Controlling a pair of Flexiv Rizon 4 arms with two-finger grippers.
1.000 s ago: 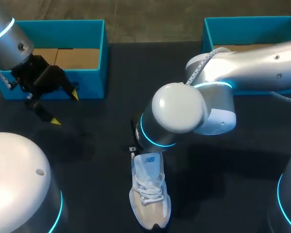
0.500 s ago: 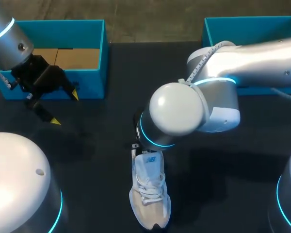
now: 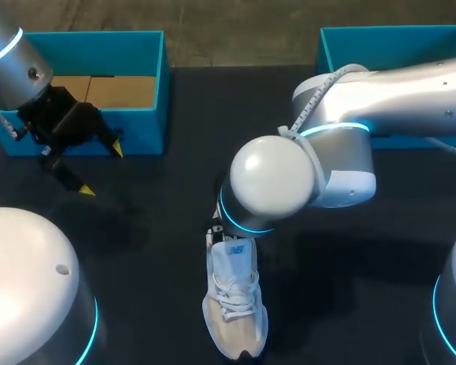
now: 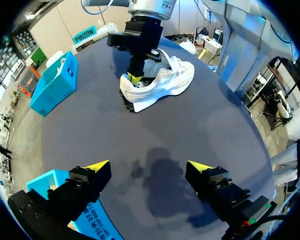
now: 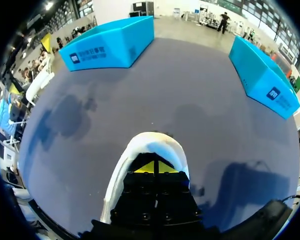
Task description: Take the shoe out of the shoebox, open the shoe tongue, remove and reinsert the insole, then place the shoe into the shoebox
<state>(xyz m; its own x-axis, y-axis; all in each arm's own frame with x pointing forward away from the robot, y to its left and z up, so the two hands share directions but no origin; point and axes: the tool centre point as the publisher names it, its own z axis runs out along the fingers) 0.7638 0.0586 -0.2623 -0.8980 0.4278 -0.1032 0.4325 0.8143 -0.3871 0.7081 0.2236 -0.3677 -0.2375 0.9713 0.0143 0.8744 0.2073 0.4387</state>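
Observation:
A white shoe (image 3: 232,300) lies on the dark table, toe toward the front edge. My right arm (image 3: 273,182) stands over its heel and hides its gripper in the head view. In the right wrist view the right gripper (image 5: 154,167) is shut, yellow tips pressed together inside the shoe's (image 5: 151,143) heel opening; whether it pinches anything is hidden. The left wrist view shows the shoe (image 4: 162,82) ahead with the right gripper (image 4: 135,77) dipped into its heel. My left gripper (image 3: 100,169) hangs open and empty in front of the left blue shoebox (image 3: 156,84).
A second blue box (image 3: 327,46) stands at the back right, partly behind my right arm. Both boxes show in the right wrist view (image 5: 110,47) (image 5: 262,75) beyond the shoe. Bare dark table lies between my left gripper (image 4: 149,166) and the shoe.
My right arm has shifted slightly, its wrist joint coming a little lower and nearer the shoe. The shoe and my left arm have kept still.

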